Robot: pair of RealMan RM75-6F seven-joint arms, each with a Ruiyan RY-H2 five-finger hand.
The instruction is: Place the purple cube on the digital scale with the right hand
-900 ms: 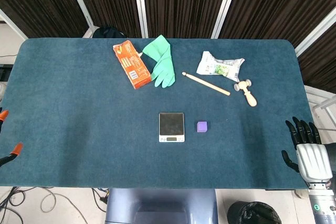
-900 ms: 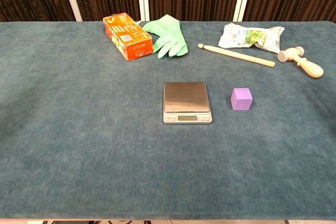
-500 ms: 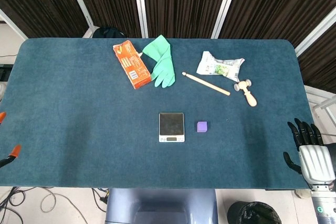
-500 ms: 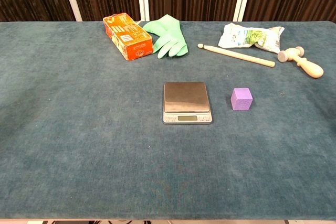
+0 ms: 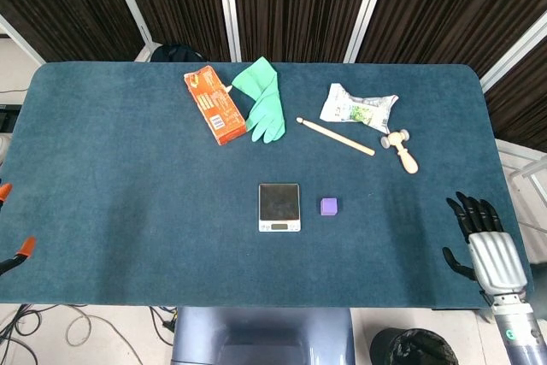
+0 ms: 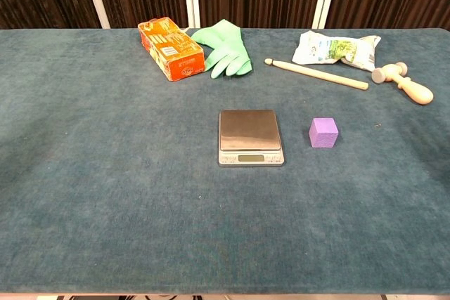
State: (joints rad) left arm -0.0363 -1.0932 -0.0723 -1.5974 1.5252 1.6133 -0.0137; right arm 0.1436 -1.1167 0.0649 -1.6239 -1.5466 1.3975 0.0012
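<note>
Purple cube (image 6: 323,133): small solid block, resting flat on the counter (image 6: 105,194), just right of the digital scale (image 6: 251,137) and apart from it. Judged light, rigid and not fragile; flat opposite side faces offer the best purchase, taken from above between thumb and finger.

Digital scale: square steel platform with a display strip on its near edge; nothing on it. Landmark for all entries below.

Right robot hand (image 5: 477,238): well right of the scale, at the counter's near right edge, back plate up, dark fingers spread apart, holding nothing and touching no item. Absent from the chest view.

Left robot hand: only orange-tipped parts show far left of the scale in the head view; they are spread apart.

Task stage, judged: reach not yet made.
</note>
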